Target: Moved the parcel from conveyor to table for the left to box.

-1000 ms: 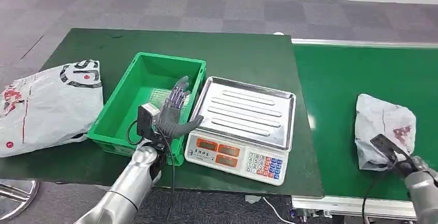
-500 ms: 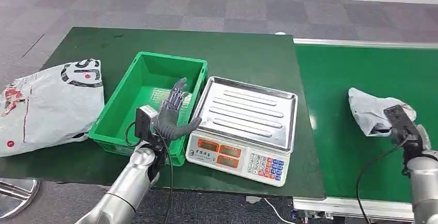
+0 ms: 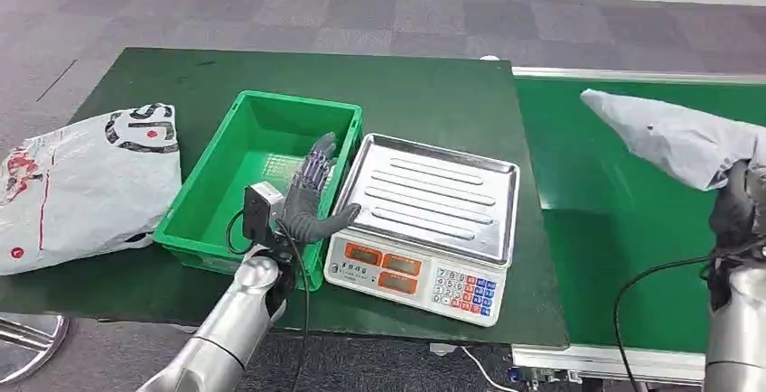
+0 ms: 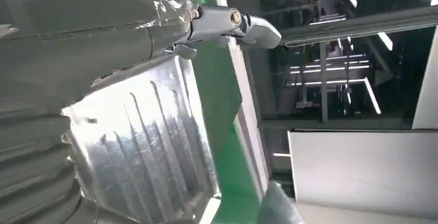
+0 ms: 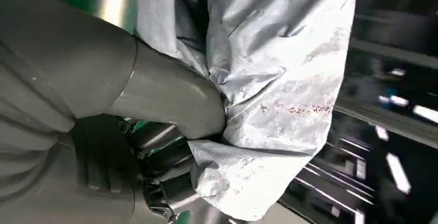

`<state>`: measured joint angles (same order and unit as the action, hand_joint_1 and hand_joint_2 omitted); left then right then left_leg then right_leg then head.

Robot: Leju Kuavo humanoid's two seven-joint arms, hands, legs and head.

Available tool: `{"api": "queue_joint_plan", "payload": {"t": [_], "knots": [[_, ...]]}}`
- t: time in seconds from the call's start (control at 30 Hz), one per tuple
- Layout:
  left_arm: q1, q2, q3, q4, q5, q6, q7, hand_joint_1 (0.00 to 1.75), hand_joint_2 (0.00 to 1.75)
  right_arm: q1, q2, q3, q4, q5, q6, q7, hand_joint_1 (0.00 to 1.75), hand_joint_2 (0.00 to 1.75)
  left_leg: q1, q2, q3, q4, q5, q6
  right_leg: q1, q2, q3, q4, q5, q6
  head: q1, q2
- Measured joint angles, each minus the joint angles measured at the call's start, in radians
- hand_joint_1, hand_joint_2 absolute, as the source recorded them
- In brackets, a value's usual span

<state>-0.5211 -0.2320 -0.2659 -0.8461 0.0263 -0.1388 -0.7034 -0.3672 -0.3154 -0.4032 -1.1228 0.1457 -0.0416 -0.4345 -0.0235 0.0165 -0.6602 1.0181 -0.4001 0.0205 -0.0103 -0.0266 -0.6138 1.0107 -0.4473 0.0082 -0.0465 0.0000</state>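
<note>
A grey plastic parcel (image 3: 673,137) hangs lifted above the green conveyor belt (image 3: 623,220) at the right. My right hand (image 3: 739,200) grips it from below; up close the thumb (image 5: 170,100) presses into the crumpled parcel (image 5: 274,95). My left hand (image 3: 309,195) stays open, fingers spread, over the right wall of the green bin (image 3: 262,184) next to the scale. The left wrist view looks past the left hand's thumb (image 4: 93,33) onto the scale's steel pan (image 4: 150,152).
A weighing scale (image 3: 425,220) with a steel pan stands at the right end of the dark green table (image 3: 406,94). A large white bag (image 3: 81,184) lies at the table's left end. A black cable hangs at the lower right.
My right hand has raised the parcel off the belt and carried it up and toward the far side. My left hand has shifted only slightly.
</note>
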Motion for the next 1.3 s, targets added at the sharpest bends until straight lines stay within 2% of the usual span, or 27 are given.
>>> {"api": "queue_joint_plan", "payload": {"t": [0.13, 0.3, 0.4, 0.53, 0.6, 0.77, 0.97, 1.13, 1.17, 1.3], "knots": [[0.001, -0.010, -0.002, -0.024, -0.006, 0.075, 0.000, 0.00, 1.75, -0.009, 0.040, 0.069, -0.077, 0.019, -0.036, -0.041, 1.75, 1.75, 0.000, 0.000, -0.001, 0.000, 0.000, 0.000, 0.001, 0.001, 0.000, 0.001, 0.000, 0.000, 0.000, 0.000], [0.019, -0.014, -0.002, -0.136, -0.004, 0.235, 0.000, 0.00, 1.75, -0.070, 0.117, 0.327, -0.090, 0.048, 0.015, 0.038, 1.75, 1.75, 0.001, 0.007, 0.000, 0.000, 0.001, -0.002, 0.002, 0.007, -0.002, 0.001, 0.001, -0.002, 0.000, 0.000], [0.027, -0.016, -0.002, -0.170, 0.008, 0.251, 0.000, 0.00, 1.75, -0.101, 0.149, 0.492, -0.052, 0.058, 0.051, 0.082, 1.75, 1.75, 0.003, 0.003, 0.000, 0.000, 0.002, -0.004, 0.003, 0.004, -0.003, 0.001, 0.001, -0.002, 0.000, 0.000], [0.036, -0.015, -0.002, -0.191, 0.016, 0.253, 0.000, 0.00, 1.75, -0.117, 0.169, 0.573, -0.028, 0.061, 0.065, 0.093, 1.75, 1.75, 0.003, -0.006, -0.003, -0.001, 0.004, -0.005, 0.003, -0.005, -0.002, 0.002, 0.000, -0.004, 0.000, 0.000], [0.036, -0.014, -0.002, -0.193, 0.017, 0.256, 0.000, 0.00, 1.75, -0.140, 0.173, 0.628, 0.007, 0.061, 0.118, 0.117, 1.75, 1.75, 0.003, -0.004, -0.003, -0.001, 0.003, -0.005, 0.003, -0.004, -0.002, 0.002, 0.000, -0.004, 0.000, 0.000], [0.036, -0.014, -0.001, -0.192, 0.031, 0.256, 0.000, 0.00, 1.75, -0.147, 0.178, 0.770, 0.109, -0.005, 0.351, 0.181, 1.75, 1.75, 0.003, -0.006, -0.003, 0.000, 0.003, -0.005, 0.003, -0.005, -0.003, 0.002, -0.001, -0.004, 0.000, 0.000], [0.036, -0.014, 0.002, -0.180, 0.035, 0.239, 0.000, 0.00, 1.75, -0.169, 0.174, 0.889, 0.215, -0.022, 0.463, 0.222, 1.75, 1.75, 0.003, -0.003, -0.002, 0.000, 0.003, -0.006, 0.003, -0.003, -0.003, 0.002, -0.001, -0.004, 0.000, 0.000], [0.036, -0.014, 0.003, -0.173, 0.035, 0.232, 0.000, 0.00, 1.75, -0.208, 0.159, 0.934, 0.251, -0.023, 0.492, 0.243, 1.75, 1.75, 0.003, -0.002, 0.000, 0.000, 0.003, -0.005, 0.003, -0.001, -0.002, 0.001, -0.001, -0.004, 0.000, 0.000], [0.036, -0.014, 0.003, -0.172, 0.035, 0.231, 0.000, 0.00, 1.75, -0.212, 0.158, 0.939, 0.256, -0.023, 0.493, 0.243, 0.00, 1.75, 0.003, -0.002, 0.000, 0.000, 0.003, -0.005, 0.003, -0.001, -0.002, 0.001, -0.001, -0.004, 0.000, 0.000], [0.035, -0.014, 0.008, -0.168, 0.035, 0.232, 0.000, 0.00, 1.75, -0.233, 0.141, 0.964, 0.268, -0.024, 0.476, 0.257, 0.00, 1.75, 0.003, -0.001, 0.002, 0.000, 0.003, -0.005, 0.003, -0.001, 0.000, 0.001, -0.001, -0.004, 0.000, 0.000]]}}
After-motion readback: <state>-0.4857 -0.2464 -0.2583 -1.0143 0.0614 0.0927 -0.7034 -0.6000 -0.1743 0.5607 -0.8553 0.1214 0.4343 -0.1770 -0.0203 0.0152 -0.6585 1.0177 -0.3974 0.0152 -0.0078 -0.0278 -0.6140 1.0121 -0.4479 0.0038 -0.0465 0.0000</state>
